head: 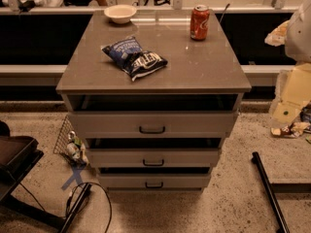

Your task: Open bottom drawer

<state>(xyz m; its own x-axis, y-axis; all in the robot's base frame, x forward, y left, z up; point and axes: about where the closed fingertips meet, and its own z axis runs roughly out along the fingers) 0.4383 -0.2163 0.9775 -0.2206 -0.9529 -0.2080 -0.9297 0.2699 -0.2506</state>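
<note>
The grey cabinet (153, 76) stands in the middle of the camera view with three drawers stacked in its front. The bottom drawer (121, 181) is the lowest, a low wide grey front with a small black bar handle (154, 184), just above the floor. A dark gap runs along its top edge, and none of its inside shows. The middle drawer (116, 158) and the taller top drawer (107, 124) sit above it. My gripper is partly in view. A white rounded part (299, 30) at the right edge may be my arm.
On the cabinet top lie a blue chip bag (134, 57), a red soda can (199, 22) and a white bowl (120, 13). A wire basket of trash (70, 142) and black cables (82, 200) lie left of the cabinet. A black pole (269, 193) lies on the floor at right.
</note>
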